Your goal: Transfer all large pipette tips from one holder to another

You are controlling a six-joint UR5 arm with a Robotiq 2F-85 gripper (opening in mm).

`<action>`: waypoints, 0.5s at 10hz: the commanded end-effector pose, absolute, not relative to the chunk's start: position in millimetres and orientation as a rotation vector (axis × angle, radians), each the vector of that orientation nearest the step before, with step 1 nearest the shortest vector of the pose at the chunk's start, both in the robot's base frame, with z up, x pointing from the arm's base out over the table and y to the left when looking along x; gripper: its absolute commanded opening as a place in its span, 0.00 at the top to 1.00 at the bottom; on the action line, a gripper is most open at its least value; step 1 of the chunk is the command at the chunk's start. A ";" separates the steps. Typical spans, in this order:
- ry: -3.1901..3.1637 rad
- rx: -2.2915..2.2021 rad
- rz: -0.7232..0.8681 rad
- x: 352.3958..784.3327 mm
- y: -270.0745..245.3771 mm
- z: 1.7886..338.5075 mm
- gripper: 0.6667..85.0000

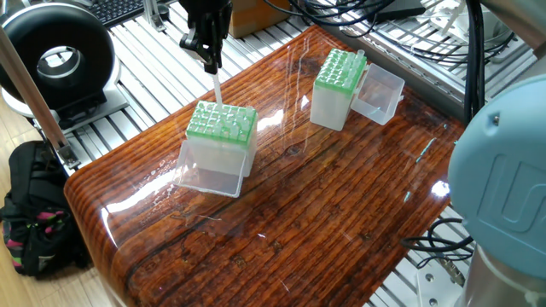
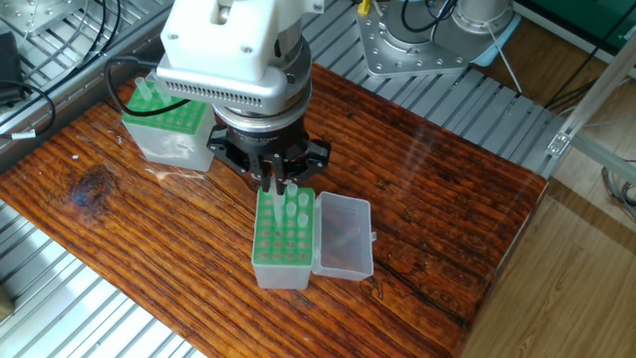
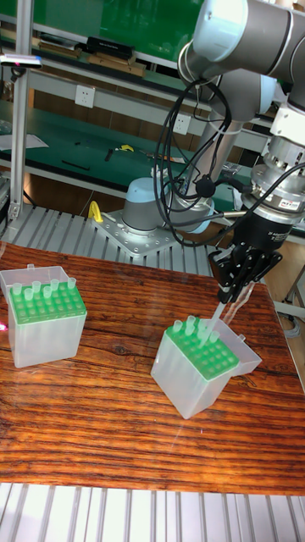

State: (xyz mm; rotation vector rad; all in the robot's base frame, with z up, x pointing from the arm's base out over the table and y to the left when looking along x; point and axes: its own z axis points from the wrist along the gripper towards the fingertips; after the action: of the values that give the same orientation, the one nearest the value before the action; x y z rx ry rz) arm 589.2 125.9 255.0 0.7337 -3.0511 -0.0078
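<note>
The gripper (image 3: 235, 298) hangs over the back edge of the near box (image 1: 218, 145), its two fingers closed on the upper end of a single pipette tip (image 1: 217, 89). This tip hangs just below the fingers, tilted in the tall view, its narrow end down at the box's green top (image 2: 279, 227) (whether it sits in a hole cannot be told). A few more tips (image 3: 191, 328) stand upright in several rows at one corner of that box, beside the held one. The box's clear lid (image 2: 345, 235) lies open at its side. The second box (image 3: 41, 313), well apart on the wooden table (image 1: 341, 205), carries further tips (image 2: 145, 92) along one edge.
</note>
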 end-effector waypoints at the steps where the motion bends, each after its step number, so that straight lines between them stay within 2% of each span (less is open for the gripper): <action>1: -3.078 0.755 -0.024 596.2 129.9 256.3 0.92; 5: -3.089 0.762 -0.057 598.2 135.9 256.5 0.92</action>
State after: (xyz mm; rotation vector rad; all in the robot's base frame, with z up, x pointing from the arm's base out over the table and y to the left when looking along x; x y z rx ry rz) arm 596.7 130.1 255.1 0.7571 -3.0785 -0.0219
